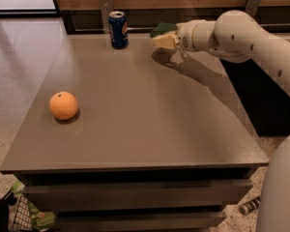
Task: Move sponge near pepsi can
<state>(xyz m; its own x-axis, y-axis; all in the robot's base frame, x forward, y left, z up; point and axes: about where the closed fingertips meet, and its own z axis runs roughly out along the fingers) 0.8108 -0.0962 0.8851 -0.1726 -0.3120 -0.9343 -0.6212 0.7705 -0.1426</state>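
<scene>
The pepsi can [118, 29], dark blue with a silver top, stands upright at the back of the grey table [135, 115]. My gripper [165, 37] is at the back of the table, to the right of the can, and is shut on the sponge [162, 30]. The sponge shows its dark green top. It hangs a little above the table top, about a can's height to the right of the can. Its shadow lies on the table just beneath.
A round orange [64, 105] sits on the left part of the table. A wooden wall with metal brackets [105, 6] runs behind the table. Dark cabinets stand to the right. A basket [14, 219] and a bottle [250, 206] lie on the floor.
</scene>
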